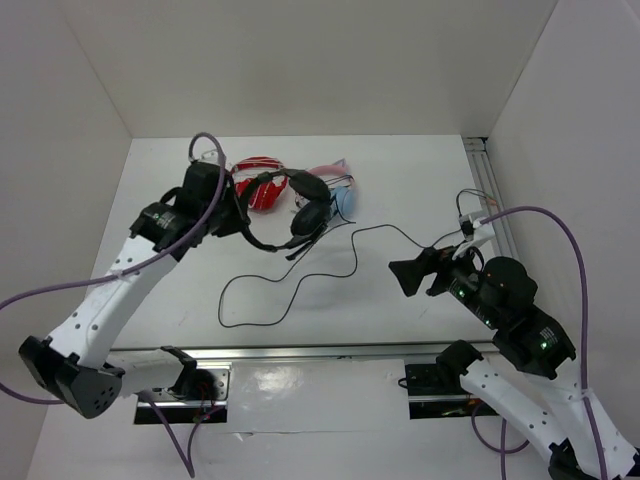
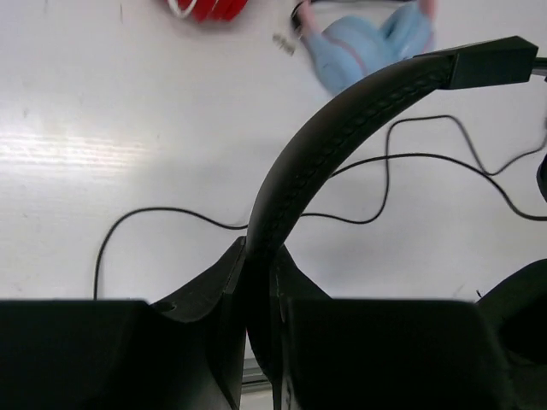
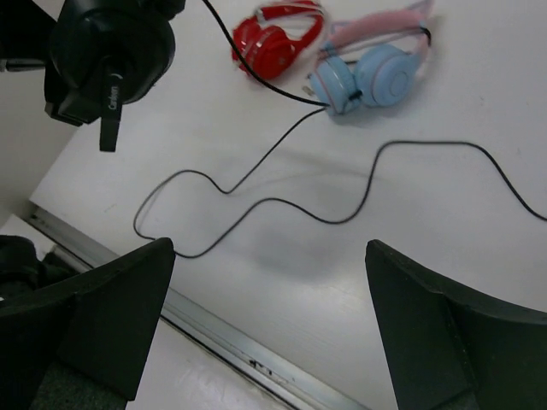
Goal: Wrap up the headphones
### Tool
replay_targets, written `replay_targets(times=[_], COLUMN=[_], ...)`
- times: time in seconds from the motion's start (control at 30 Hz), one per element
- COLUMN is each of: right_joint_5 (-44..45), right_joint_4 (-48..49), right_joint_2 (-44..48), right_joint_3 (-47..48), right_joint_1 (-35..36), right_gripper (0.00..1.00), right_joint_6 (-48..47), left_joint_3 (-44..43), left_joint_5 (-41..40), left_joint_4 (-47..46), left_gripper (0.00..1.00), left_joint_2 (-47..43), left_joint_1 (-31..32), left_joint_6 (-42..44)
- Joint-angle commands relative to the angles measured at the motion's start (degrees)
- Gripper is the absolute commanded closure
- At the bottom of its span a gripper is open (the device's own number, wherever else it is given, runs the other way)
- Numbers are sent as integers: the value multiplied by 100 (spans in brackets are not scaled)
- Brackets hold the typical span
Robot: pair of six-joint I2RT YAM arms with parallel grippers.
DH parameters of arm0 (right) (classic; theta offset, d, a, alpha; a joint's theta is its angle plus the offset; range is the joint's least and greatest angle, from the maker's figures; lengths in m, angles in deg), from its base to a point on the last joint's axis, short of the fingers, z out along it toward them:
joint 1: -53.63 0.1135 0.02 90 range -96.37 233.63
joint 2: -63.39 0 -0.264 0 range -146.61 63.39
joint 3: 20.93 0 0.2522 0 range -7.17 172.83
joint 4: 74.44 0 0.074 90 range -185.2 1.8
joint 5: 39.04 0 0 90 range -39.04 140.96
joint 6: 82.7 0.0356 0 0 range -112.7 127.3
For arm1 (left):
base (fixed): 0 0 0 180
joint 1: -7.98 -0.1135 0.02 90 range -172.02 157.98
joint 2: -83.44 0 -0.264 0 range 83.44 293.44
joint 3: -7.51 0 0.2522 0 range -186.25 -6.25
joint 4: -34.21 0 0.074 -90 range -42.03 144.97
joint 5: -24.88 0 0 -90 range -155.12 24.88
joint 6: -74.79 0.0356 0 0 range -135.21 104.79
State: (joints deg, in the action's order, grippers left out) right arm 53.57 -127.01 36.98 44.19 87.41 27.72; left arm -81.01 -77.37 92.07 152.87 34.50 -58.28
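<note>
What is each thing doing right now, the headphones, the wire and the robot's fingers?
black headphones, lifted off the table, held by the headband.
cable, not wrapped, trailing in loose loops on the table.
left fingers, shut on the black headphones' headband.
right fingers, open, holding nothing, above the table.
red headphones, lying on the table, untouched.
blue and pink headphones, lying on the table, untouched.
</note>
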Motion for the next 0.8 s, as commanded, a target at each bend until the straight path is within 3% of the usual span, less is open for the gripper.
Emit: replay_targets(times=[0.0, 0.13, 0.27, 0.47, 0.5, 0.63, 0.77], right_joint_5=[-759, -1096, -1315, -2132, -2377, -2756, -2512], right_joint_4=[1644, 2946, 4396, 7410, 8319, 10482, 11394], right_joint_2=[268, 339, -12, -1092, -1477, -2691, -3913], right_joint_3=[-440, -1144, -1951, -3085, -3218, -3606, -3475], right_joint_1=[41, 41, 41, 41, 41, 172, 531], right_gripper=[0, 0, 0, 0, 0, 0, 0], right_joint_6=[-179, -48, 224, 303, 461, 953, 885], left_joint_3=[-950, -2460, -3237, -3317, -3317, -3264, -3281], left_joint_5=[-154, -15, 109, 240, 241, 241, 293], left_joint_4=[721, 1276, 1619, 1690, 1690, 1743, 1743], left_gripper=[100, 100, 100, 100, 100, 100, 100], left_joint_2=[-228, -87, -17, -201, -202, -202, -202], left_joint_1=[37, 37, 37, 37, 37, 37, 37], left_joint_6=[342, 659, 721, 721, 721, 721, 721])
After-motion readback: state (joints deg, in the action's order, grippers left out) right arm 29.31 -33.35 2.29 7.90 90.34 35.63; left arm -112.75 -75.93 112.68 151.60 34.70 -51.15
